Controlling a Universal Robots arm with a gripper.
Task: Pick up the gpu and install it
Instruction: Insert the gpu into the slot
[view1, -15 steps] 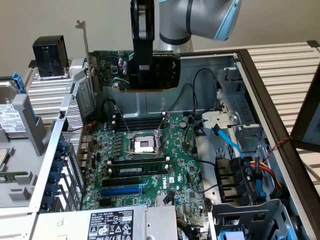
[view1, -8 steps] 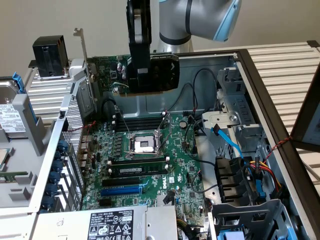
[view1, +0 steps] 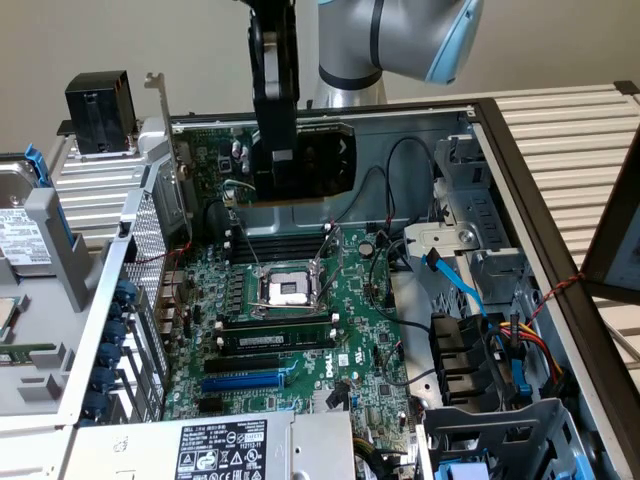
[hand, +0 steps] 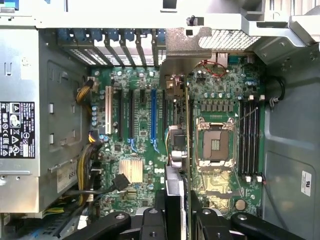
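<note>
Tool (view1: 278, 175) was clamped on the gpu (view1: 325, 160), holding it up over the motherboard (view1: 300, 330), not seated in any slot. It sat right by the case's back wall (view1: 400, 120), near the empty CPU socket (view1: 290, 290). In the wrist view the card hung edge-on between the fingers (hand: 150, 224), between the blue slot (hand: 154, 115) and the socket. Cables (view1: 455, 282) crowded the exterior view's right, but the board under the card's lower edge looked open.

Green motherboard (view1: 372, 318) — black gpu (view1: 325, 160)
</note>
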